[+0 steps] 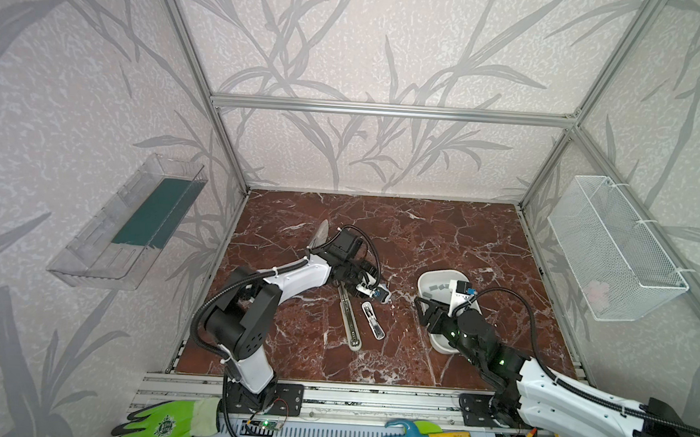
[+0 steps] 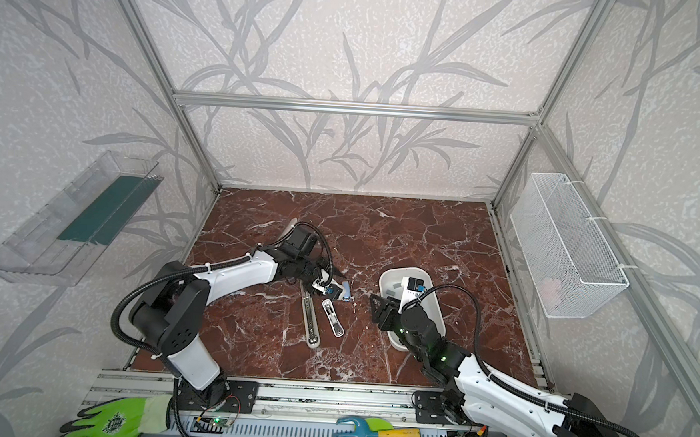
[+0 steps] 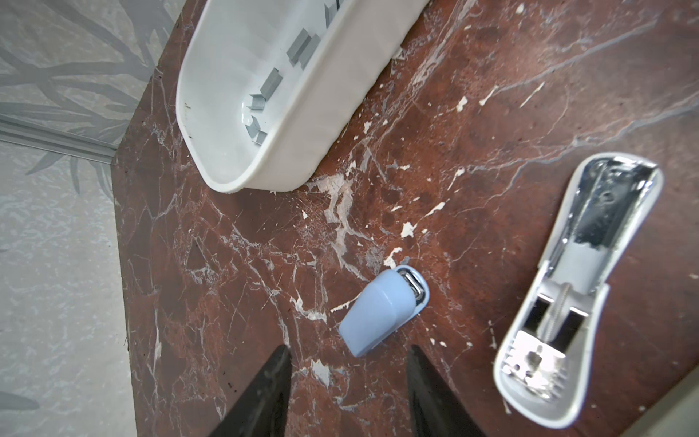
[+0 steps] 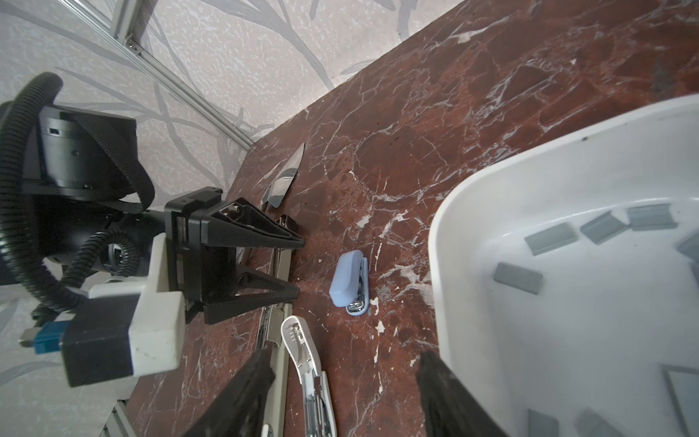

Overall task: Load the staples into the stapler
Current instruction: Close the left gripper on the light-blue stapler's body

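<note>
The left claw (image 4: 300, 266), fingers apart and empty, hovers low over the worktop (image 3: 472, 113), with a small blue stapler (image 3: 382, 310) just ahead of its tips and an opened white stapler (image 3: 575, 287) beside it. The right claw (image 4: 346, 353), also apart and empty, hangs at the rim of a white tub (image 4: 465, 234). The staples (image 4: 518, 278) lie inside, just past one finger, and closing here might catch the wall and tip the tub.
</note>
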